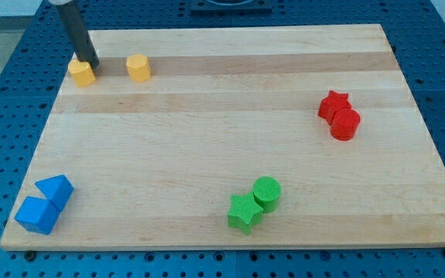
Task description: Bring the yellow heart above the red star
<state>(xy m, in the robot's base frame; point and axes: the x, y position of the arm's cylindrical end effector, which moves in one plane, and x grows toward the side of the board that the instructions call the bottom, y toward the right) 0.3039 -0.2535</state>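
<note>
The rod has no jaws; my tip (92,64) touches the yellow heart (81,73), far across the bench (207,154) from the red star (334,103).

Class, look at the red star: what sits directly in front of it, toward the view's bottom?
A red cylinder touches the red star and covers its lower right part. My tip is far away, by a yellow block.

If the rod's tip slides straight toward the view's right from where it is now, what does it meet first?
My tip rests at the upper right edge of one yellow block. Sliding right, it would probably first meet the other yellow block, though depth is uncertain.
</note>
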